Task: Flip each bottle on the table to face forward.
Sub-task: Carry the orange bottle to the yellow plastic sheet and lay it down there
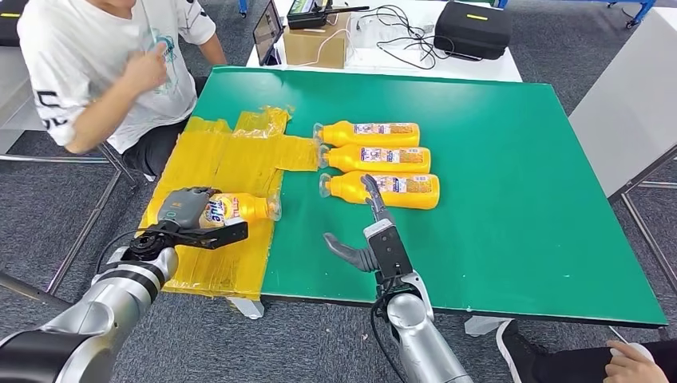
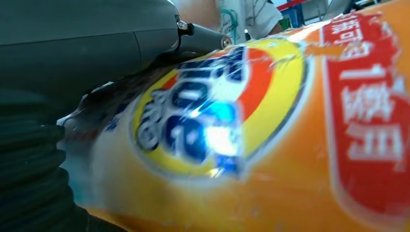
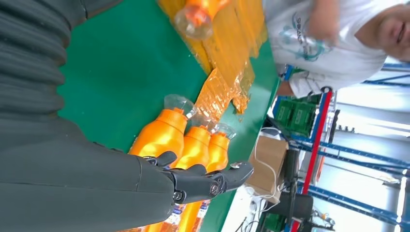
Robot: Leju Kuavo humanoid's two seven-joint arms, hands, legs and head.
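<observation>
The left hand (image 1: 185, 207) grips the fourth detergent bottle (image 1: 239, 209), front label up, over the yellow sheet (image 1: 215, 159); next, place it beside the three-bottle row (image 1: 382, 165), where the right hand (image 1: 363, 231) hovers, fingers spread wide.

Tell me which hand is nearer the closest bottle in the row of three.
Right. The right hand is open, fingertips reaching over the nearest row bottle. The left hand is off over the yellow sheet, gripping a separate bottle.
</observation>
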